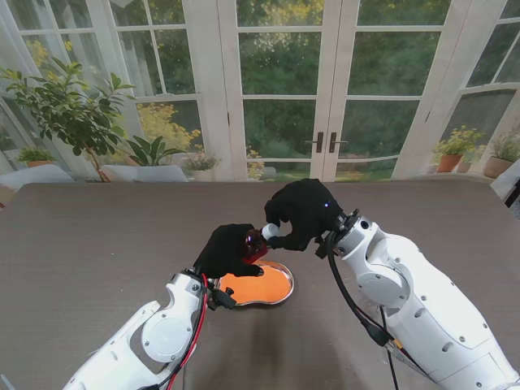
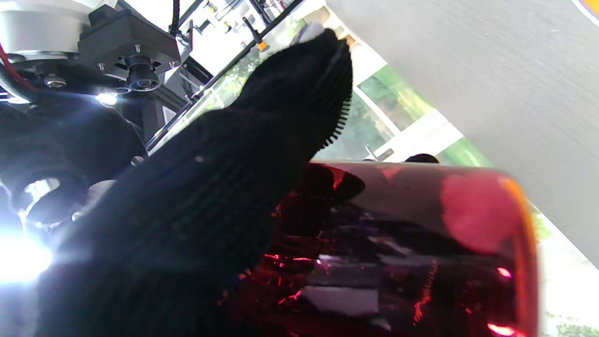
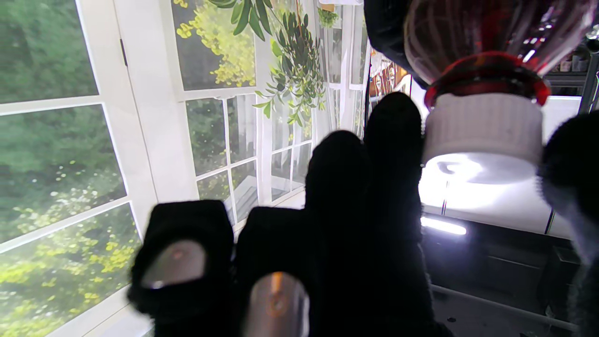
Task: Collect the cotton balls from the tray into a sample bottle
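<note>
Above the middle of the brown desk (image 1: pixel 97 244), the two black-gloved hands meet around a dark red sample bottle (image 1: pixel 253 242). The left hand (image 1: pixel 226 250) is wrapped around the body of the bottle and holds it lifted and tilted, with its neck turned toward the right hand (image 1: pixel 302 213). The left wrist view shows the red glass (image 2: pixel 421 243) lying against the gloved fingers (image 2: pixel 262 154), with the desk surface beyond it. The right hand has its fingers curled at the white ribbed cap (image 1: pixel 270 231) on the bottle's mouth; in the right wrist view the cap (image 3: pixel 484 124) sits between a raised finger (image 3: pixel 393 140) on one side and another gloved digit on the other, touching or all but touching it, while the remaining fingers are bent lower and clear of it. The cap appears seated on the bottle's neck. Just nearer to me than the bottle, a shallow metal tray (image 1: pixel 284 294) with an orange inside rests on the desk, partly hidden by the left hand. Whether any cotton balls lie in the tray or the bottle cannot be made out. Beyond the desk stand white glazed doors (image 1: pixel 284 89) and potted plants (image 1: pixel 69 110).
</note>
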`<action>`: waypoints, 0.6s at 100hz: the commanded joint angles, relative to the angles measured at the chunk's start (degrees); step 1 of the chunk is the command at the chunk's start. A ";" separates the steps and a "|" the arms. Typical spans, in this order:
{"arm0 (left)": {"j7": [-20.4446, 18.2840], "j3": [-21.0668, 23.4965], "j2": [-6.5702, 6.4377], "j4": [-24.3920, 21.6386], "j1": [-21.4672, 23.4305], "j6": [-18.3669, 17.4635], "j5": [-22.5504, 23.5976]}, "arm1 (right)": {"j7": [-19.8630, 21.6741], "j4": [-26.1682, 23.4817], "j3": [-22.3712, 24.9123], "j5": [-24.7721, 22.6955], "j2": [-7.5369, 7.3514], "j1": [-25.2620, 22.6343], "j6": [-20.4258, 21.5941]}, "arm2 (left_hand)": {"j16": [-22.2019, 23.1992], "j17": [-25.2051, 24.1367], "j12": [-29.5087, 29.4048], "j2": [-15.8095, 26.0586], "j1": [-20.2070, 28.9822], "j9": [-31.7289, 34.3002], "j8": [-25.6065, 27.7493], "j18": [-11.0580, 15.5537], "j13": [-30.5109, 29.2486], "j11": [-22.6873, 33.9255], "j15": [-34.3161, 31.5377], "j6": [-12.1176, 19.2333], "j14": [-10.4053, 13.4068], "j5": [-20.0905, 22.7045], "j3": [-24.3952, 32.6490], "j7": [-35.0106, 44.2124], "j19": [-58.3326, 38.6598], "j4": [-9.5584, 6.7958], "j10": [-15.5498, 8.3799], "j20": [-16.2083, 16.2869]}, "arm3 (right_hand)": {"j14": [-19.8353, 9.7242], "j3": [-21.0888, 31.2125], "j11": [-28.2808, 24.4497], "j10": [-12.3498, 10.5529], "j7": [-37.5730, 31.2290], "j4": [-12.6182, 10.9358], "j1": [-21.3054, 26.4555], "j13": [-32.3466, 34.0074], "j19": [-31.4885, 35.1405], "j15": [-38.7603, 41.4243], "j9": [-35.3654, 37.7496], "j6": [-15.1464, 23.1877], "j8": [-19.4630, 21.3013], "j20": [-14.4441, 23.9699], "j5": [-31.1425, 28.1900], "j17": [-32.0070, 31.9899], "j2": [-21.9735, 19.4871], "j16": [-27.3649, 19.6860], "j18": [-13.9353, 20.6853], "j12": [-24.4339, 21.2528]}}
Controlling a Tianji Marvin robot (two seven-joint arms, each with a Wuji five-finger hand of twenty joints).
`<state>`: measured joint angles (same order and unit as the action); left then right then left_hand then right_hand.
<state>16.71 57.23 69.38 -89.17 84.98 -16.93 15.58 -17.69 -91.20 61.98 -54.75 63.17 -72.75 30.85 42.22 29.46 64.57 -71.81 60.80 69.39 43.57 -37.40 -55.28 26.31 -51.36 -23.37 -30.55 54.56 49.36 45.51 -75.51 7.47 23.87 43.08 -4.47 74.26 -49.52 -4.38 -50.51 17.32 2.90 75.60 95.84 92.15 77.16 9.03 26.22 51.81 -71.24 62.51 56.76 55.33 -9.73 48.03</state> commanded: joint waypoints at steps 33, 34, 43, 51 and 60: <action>-0.92 0.09 0.31 -0.13 0.01 -0.37 -0.08 | 3.33 -2.03 -0.45 -0.17 -0.17 -0.44 -2.41 | 0.22 0.09 1.22 45.71 2.37 1.89 1.69 1.25 -2.10 0.32 -1.25 8.03 -4.24 4.54 5.44 7.68 -1.84 0.45 -0.45 0.30 | -3.58 -3.84 -13.98 1.18 -13.74 -3.69 -1.99 -0.03 6.91 7.28 6.08 -2.27 1.11 -0.53 -4.31 3.59 -7.86 2.60 -2.00 -1.48; -0.92 0.10 0.30 -0.14 0.02 -0.37 -0.08 | 3.34 -2.04 -0.46 -0.16 -0.17 -0.45 -2.45 | 0.22 0.09 1.21 45.67 2.42 1.83 1.68 1.25 -2.12 0.28 -1.26 8.03 -4.26 4.52 5.48 7.67 -1.84 0.44 -0.39 0.30 | -3.47 -3.97 -14.18 1.21 -13.95 -3.73 -2.18 -0.04 6.97 7.35 6.14 -2.29 1.11 -0.53 -4.42 3.61 -8.49 2.63 -2.00 -1.50; -0.94 0.16 0.28 -0.19 0.08 -0.33 -0.04 | 3.62 -2.19 -0.51 0.03 -0.16 -0.48 -2.75 | 0.23 0.09 1.25 45.69 2.38 1.85 1.68 1.25 -2.10 0.31 -1.26 7.96 -4.34 4.50 5.47 7.66 -1.84 0.46 -0.40 0.30 | -3.28 -5.46 -15.10 1.39 -14.89 -4.14 -2.33 -0.05 7.31 7.64 6.10 -2.43 0.76 -0.58 -4.42 3.68 -11.66 2.72 -2.05 -1.88; -0.94 0.20 0.28 -0.25 0.13 -0.29 -0.05 | 3.96 -2.34 -0.50 0.27 -0.15 -0.54 -3.04 | 0.24 0.09 1.26 45.60 2.39 1.86 1.67 1.25 -2.06 0.29 -1.25 7.92 -4.33 4.51 5.48 7.66 -1.84 0.48 -0.33 0.30 | -2.80 -8.01 -16.07 1.80 -15.93 -4.88 -2.53 -0.07 7.73 8.02 6.09 -2.66 0.45 -0.62 -4.53 3.73 -15.81 2.85 -2.16 -2.14; -0.97 0.22 0.27 -0.29 0.14 -0.26 -0.05 | 4.36 -2.48 -0.44 0.37 -0.20 -0.59 -3.22 | 0.25 0.09 1.26 45.61 2.41 1.84 1.67 1.25 -2.08 0.28 -1.27 7.92 -4.26 4.45 5.50 7.65 -1.84 0.48 -0.34 0.30 | -2.61 -9.38 -16.78 1.93 -16.83 -5.19 -2.84 -0.09 7.99 8.29 6.10 -2.76 0.49 -0.61 -4.57 3.76 -18.12 2.93 -2.16 -2.16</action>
<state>16.77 57.37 69.37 -89.17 84.99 -17.16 15.58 -14.40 -93.03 61.65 -54.32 62.90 -73.04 27.76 42.22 29.46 64.57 -71.81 60.79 69.39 43.57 -37.40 -55.28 26.31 -51.36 -23.37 -30.55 54.56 49.36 45.51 -75.51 7.47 23.87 43.07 -3.68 66.34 -62.13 -4.25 -64.17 14.85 1.18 75.61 97.17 95.04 77.44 9.17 26.29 51.77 -72.48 64.01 40.91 57.26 -9.76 46.33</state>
